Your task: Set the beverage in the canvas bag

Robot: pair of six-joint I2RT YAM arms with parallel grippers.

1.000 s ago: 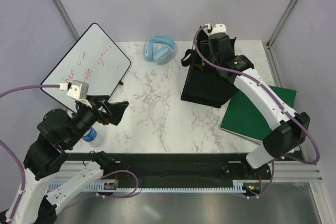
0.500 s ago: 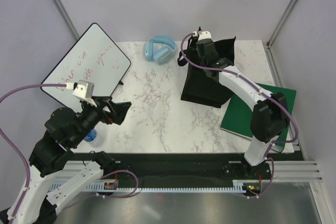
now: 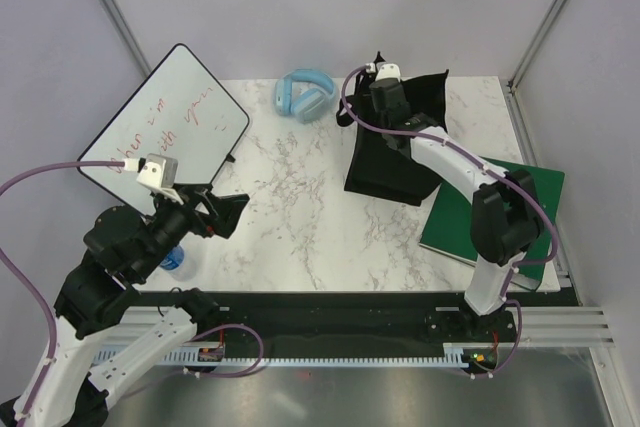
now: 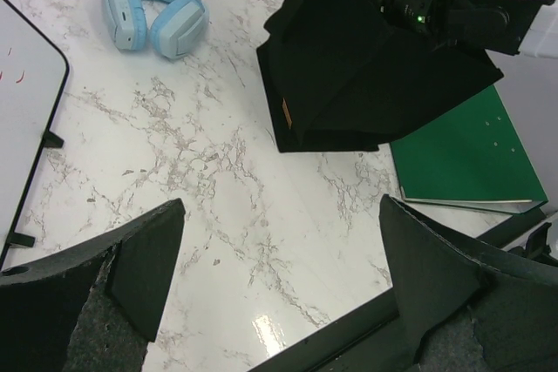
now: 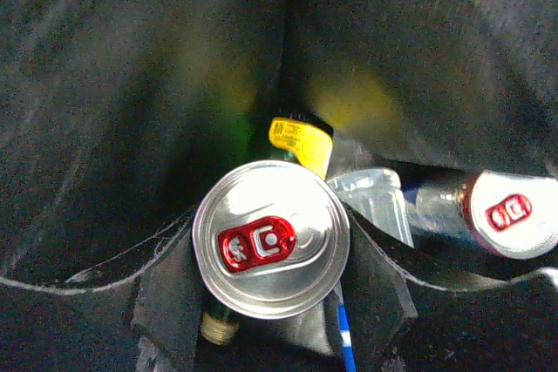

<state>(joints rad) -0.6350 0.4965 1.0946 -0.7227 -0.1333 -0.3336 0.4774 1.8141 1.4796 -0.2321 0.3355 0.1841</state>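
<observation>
1. The right tool [image 5: 270,302] grips a silver can [image 5: 270,241] between its pads, down inside the canvas bag [image 3: 385,167].
2. The bag also holds a green bottle [image 5: 296,141], a clear bottle [image 5: 375,198] and a second can [image 5: 510,213].
3. The left tool [image 4: 283,302] is wide open and empty, well apart.

We saw the canvas bag [image 4: 349,67] as matt black woven cloth, its inside dull and slightly fuzzy. The beverage can [image 5: 270,250] had a bright brushed-metal lid with a glossy red tab. The desk [image 4: 218,180] was polished, marble-patterned and reflective. The headphones [image 4: 179,28] looked like smooth pale-blue plastic, and the green book [image 4: 462,158] was matt.
</observation>
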